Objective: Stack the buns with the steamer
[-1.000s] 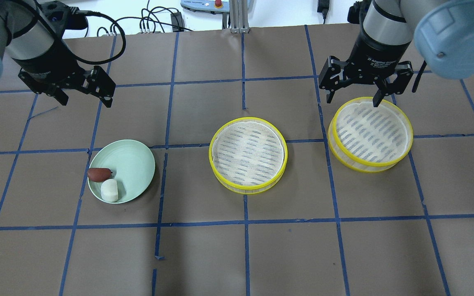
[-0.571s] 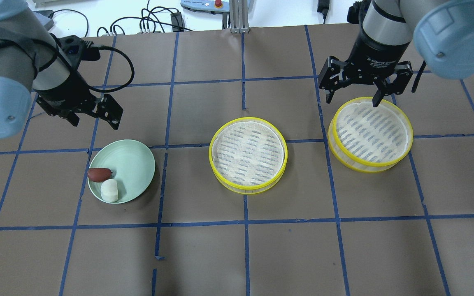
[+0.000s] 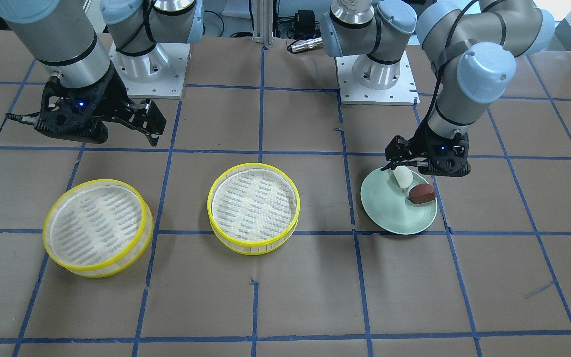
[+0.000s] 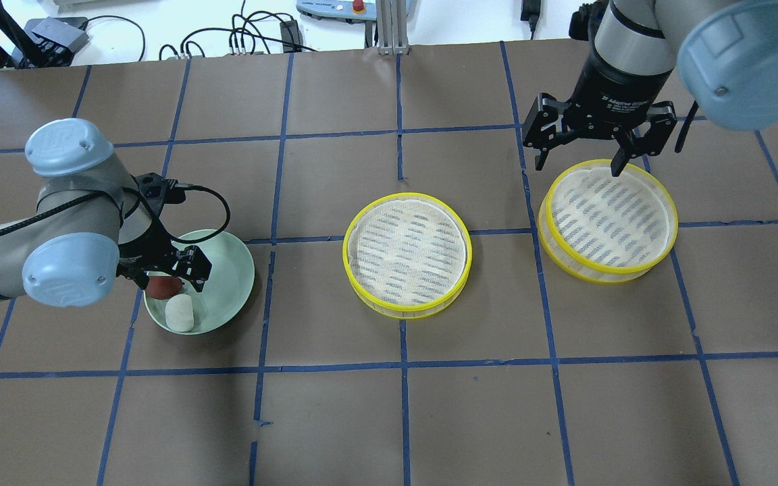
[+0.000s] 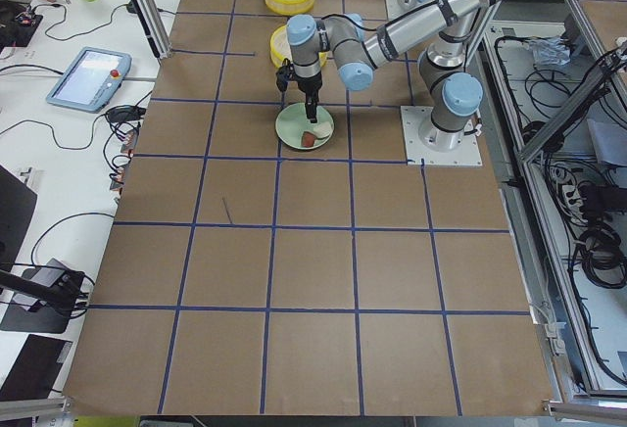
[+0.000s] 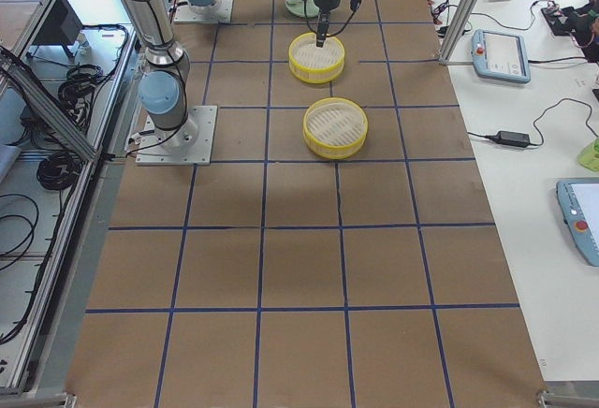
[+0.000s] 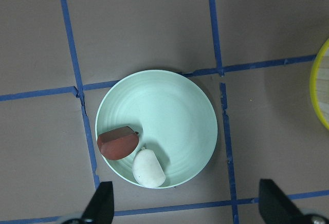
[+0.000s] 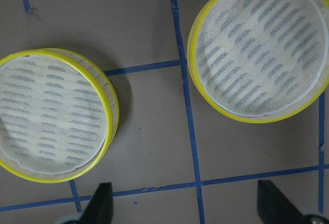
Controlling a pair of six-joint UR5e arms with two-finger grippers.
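Reddish-brown rounded bun (image 4: 158, 289) is lying partly hidden under the spread left claw (image 4: 167, 278), just beside the plain white bun (image 4: 179, 314).

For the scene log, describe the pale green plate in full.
The pale green plate is round and shallow, with faint concentric rings and a raised rim; smooth, perhaps plastic. It lies flat on the brown table by a crossing of blue tape lines, apart from the nearest steamer basket. Two buns rest in it near one edge, close together: the white bun and the reddish-brown bun. The open left gripper hangs above it; no contact shows.
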